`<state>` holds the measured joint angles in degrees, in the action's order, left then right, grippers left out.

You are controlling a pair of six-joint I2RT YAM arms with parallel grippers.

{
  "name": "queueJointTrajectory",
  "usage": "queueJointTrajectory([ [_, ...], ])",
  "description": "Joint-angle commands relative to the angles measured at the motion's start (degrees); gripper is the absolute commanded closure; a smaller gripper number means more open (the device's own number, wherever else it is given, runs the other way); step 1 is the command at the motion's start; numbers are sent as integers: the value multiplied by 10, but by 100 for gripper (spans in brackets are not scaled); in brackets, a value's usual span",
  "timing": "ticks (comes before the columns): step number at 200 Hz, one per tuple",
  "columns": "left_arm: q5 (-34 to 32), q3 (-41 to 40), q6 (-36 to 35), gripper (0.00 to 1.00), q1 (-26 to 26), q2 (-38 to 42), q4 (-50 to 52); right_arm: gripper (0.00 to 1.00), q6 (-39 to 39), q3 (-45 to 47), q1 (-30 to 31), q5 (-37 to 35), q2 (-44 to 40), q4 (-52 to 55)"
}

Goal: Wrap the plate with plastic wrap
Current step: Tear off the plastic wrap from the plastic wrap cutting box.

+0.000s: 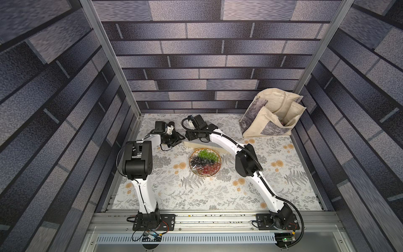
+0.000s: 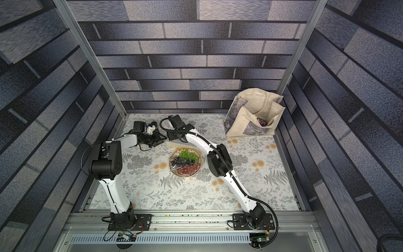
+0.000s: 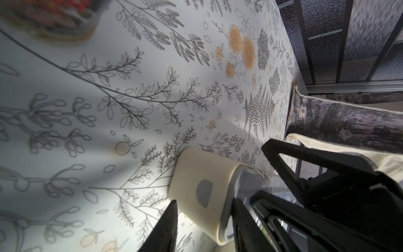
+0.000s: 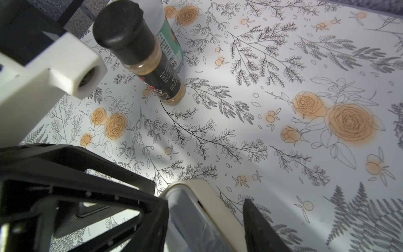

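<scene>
The plate (image 1: 205,162) (image 2: 185,162), a tan wicker dish of green, black and red grapes, sits mid-table with glossy plastic wrap (image 1: 197,169) crinkled over it. Just behind it lies the cream wrap box (image 1: 196,144) (image 2: 176,144), partly under my right arm. Both grippers meet at its left end. My left gripper (image 3: 204,200) (image 1: 180,139) is turned sideways and part open at the box end (image 3: 192,174), one finger on the grey lid. My right gripper (image 4: 207,200) (image 1: 188,137) is part open over the box (image 4: 218,203), whose clear lid shows film inside. The plate (image 3: 50,19) is blurred in the left wrist view.
A beige cloth bag (image 1: 272,113) (image 2: 253,113) stands open at the back right corner. A black-capped spice jar (image 4: 141,54) and a green-labelled bottle (image 4: 170,39) stand near the back left, close to my left wrist. The back wall is near.
</scene>
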<state>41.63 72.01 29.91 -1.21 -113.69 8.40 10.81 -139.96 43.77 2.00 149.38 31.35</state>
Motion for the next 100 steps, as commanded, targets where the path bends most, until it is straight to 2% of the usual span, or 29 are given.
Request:
queueJointTrajectory([
  [1,-43,-6,-22,57,1,-22,39,44,-20,32,4,-31,-19,42],
  [65,-52,-5,-22,56,0,-24,45,44,-18,85,-5,-46,-59,27],
  [100,-60,-4,-26,56,-1,-24,54,44,-11,145,-15,-48,-97,0],
])
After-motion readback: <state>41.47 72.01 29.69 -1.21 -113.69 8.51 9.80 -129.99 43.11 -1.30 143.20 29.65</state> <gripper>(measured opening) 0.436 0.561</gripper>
